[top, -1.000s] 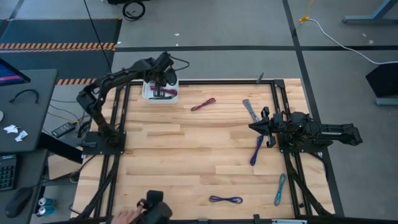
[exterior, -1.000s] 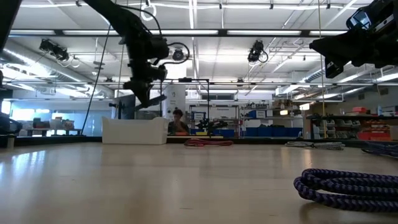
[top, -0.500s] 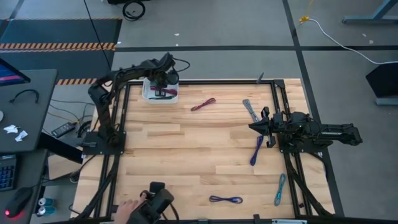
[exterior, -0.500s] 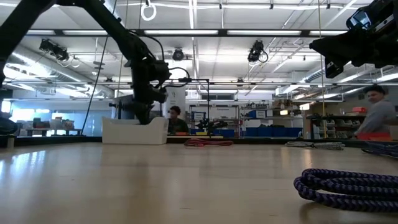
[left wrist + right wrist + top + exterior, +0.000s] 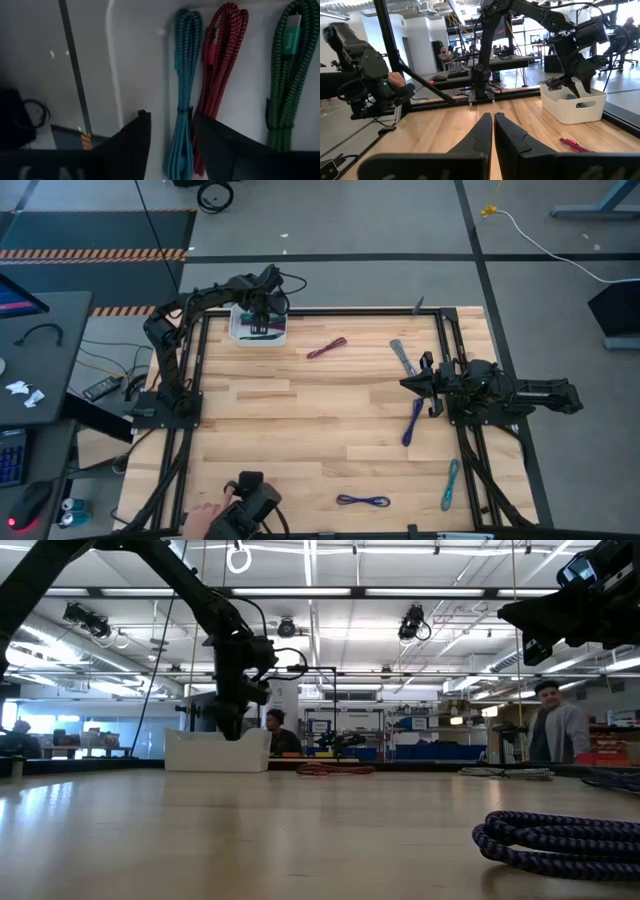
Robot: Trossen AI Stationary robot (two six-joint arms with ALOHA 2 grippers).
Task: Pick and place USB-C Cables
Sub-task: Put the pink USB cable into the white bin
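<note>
Wood-plank bench (image 5: 300, 430) w/ black frame. White bin (image 5: 240, 332) at bench's 11 o'clock corner. Grey floor (image 5: 340, 220) beyond, hazard-striped mat (image 5: 95, 254) at 10 o'clock, white cord (image 5: 540, 238) at 1 o'clock. Dark desk (image 5: 40, 360) at 9 o'clock. Person (image 5: 560, 732) standing in the room behind, low view.

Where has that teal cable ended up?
The teal cable lies in the white bin at the table's far left corner in the high view, beside a maroon cable, right under the left gripper.

Green cable (image 5: 287, 75) cut off at frame edge, teal cable (image 5: 183, 100) partly behind left gripper's fingers (image 5: 220, 150)
</note>
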